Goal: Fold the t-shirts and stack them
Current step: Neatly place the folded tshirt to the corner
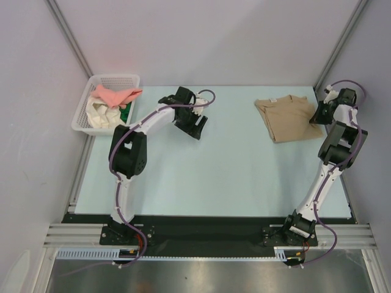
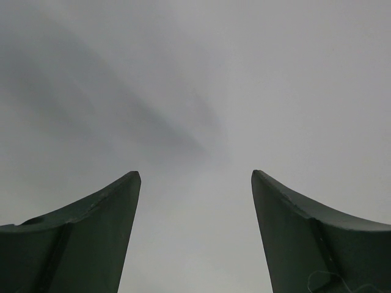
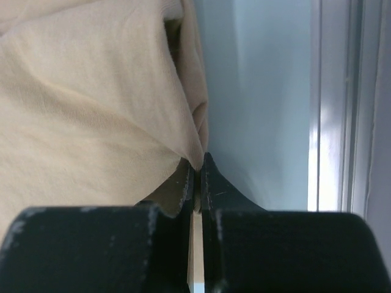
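A tan t-shirt [image 1: 287, 117] lies folded at the table's far right. My right gripper [image 1: 317, 116] sits at its right edge, shut on a pinch of the tan cloth [image 3: 98, 104], which fills the left of the right wrist view and runs down between the jaws [image 3: 198, 163]. My left gripper [image 1: 194, 125] hovers over the far middle-left of the table, open, its two dark fingers [image 2: 98, 232] wide apart with only blank grey surface between them. More t-shirts, a salmon-pink one [image 1: 117, 95], a cream-white one [image 1: 98, 112] and a green one [image 1: 125, 112], lie heaped in the basket.
A white mesh basket [image 1: 84, 122] stands at the table's far left corner. Grey walls and metal frame posts [image 1: 342, 46] close in the back and sides. A rail [image 3: 333, 104] runs close to the right of my right gripper.
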Tool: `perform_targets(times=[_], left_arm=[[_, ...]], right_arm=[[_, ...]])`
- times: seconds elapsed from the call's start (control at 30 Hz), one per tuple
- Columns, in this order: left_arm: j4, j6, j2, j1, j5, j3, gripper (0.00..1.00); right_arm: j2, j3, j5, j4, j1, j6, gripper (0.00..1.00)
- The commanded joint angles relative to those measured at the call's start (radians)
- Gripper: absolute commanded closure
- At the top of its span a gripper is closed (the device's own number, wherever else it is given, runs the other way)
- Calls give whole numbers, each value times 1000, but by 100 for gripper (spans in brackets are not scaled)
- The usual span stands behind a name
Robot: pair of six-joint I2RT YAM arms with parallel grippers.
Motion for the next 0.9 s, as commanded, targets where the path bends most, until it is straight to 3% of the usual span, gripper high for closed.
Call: perform_targets(times=[0.0,0.7,0.87], left_arm=[[8,13,-39,-3,11,58,21],[22,-15,-30,45,73,73,22],[18,-19,-23,54,76,87,23]], right_arm=[[-75,-81,22,-38,-14,-35,100],[-238,-279,69,-7,-37,-24,100],[-213,-246,102,2,-43,-12,100]])
